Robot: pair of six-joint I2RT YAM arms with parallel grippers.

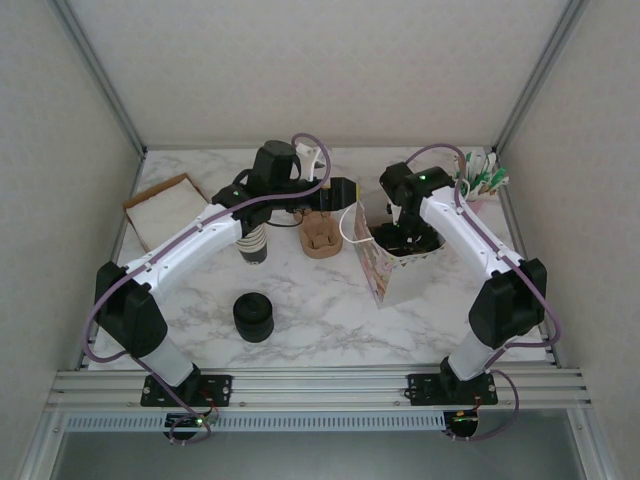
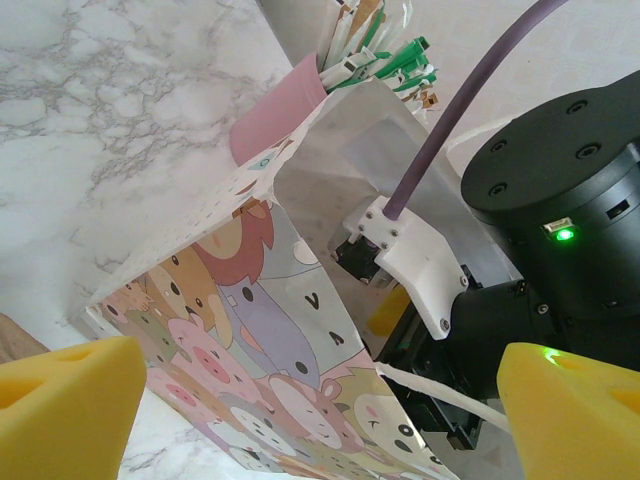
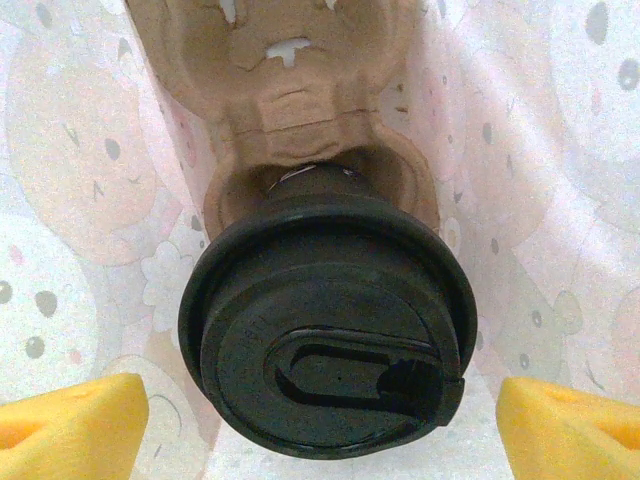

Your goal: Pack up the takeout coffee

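The right claw [image 3: 320, 432] hangs mouth-down inside the cartoon-printed paper bag [image 3: 60, 150], its yellow pads [image 3: 70, 420] spread wide and touching nothing. Straight below it, between the pads with a gap on each side, the takeout coffee [image 3: 325, 340] stands upright with its black lid up. The cup sits in the nearer pocket of a brown pulp carrier [image 3: 290, 70], whose other pocket lies beyond the claw. From overhead the right arm's dark wrist covers the bag's mouth, and that view gives the surroundings on the marble surface [image 1: 330, 330]. The bag stands open, and a holder of packets and stirrers [image 1: 480, 180] is beyond the right claw. A second brown carrier [image 1: 320, 238] sits just outside the bag on the left claw's side. The left claw [image 2: 320, 405] is also wide, with nothing between its yellow pads. Its own camera faces the bag's printed outer wall, with the right arm plunged in just ahead of it. Back along the left arm are a stack of lidless cups [image 1: 256, 245] and, nearer the bases, a squat stack of black lids [image 1: 254, 317].
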